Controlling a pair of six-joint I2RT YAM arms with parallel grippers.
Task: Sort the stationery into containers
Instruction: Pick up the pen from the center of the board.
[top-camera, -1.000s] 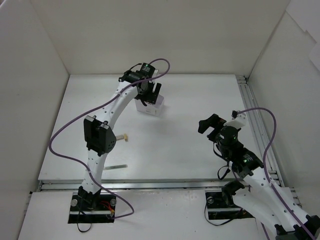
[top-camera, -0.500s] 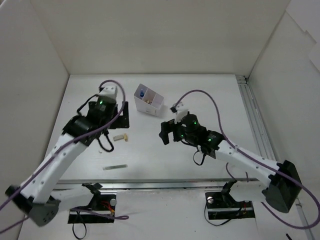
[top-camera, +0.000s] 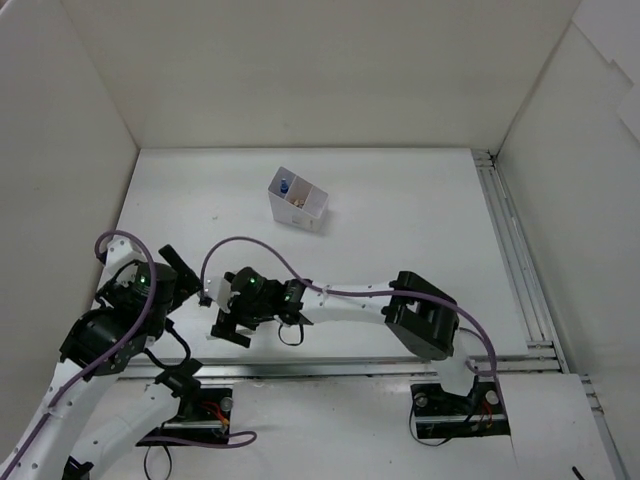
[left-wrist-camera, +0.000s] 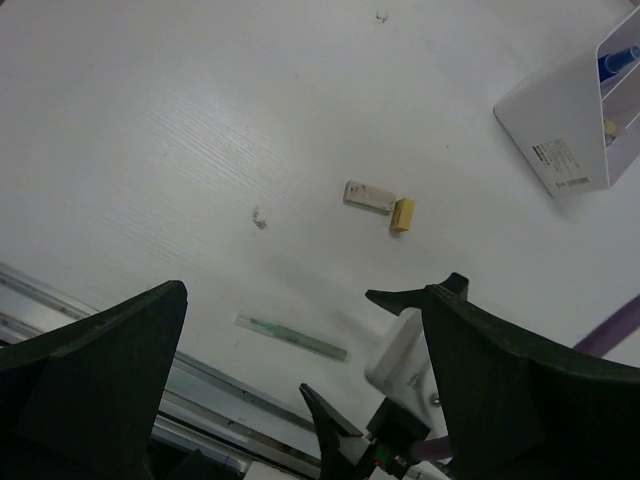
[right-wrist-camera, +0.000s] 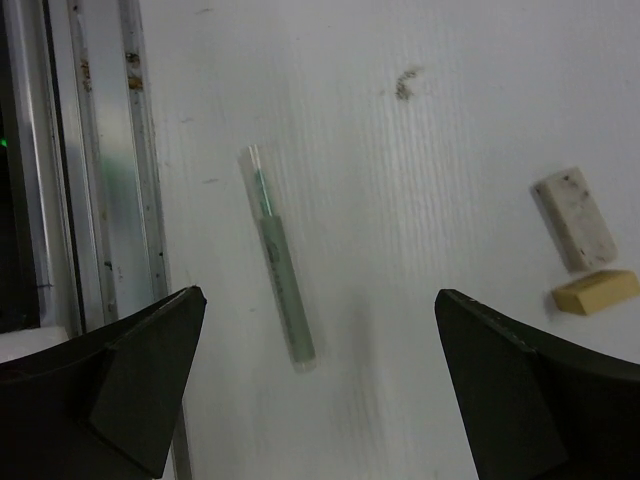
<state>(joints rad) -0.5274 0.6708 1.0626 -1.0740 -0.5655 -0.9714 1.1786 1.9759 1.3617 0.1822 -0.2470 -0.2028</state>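
A green pen-like stick lies on the table near the front rail, and it also shows in the left wrist view. A speckled white eraser block and a short tan block lie side by side beyond it; both show in the left wrist view as the eraser and the tan block. My right gripper is open and hovers above the stick, hiding it in the top view. My left gripper is open and empty at the front left. The white compartment box holds a blue-labelled tube.
The right arm stretches low across the front of the table from its elbow. A metal rail runs along the table's front edge beside the stick. White walls enclose the table on the left, back and right.
My left arm has pulled back from the box to the front left. My right arm has swung across to the left front and now hovers over the green stick.
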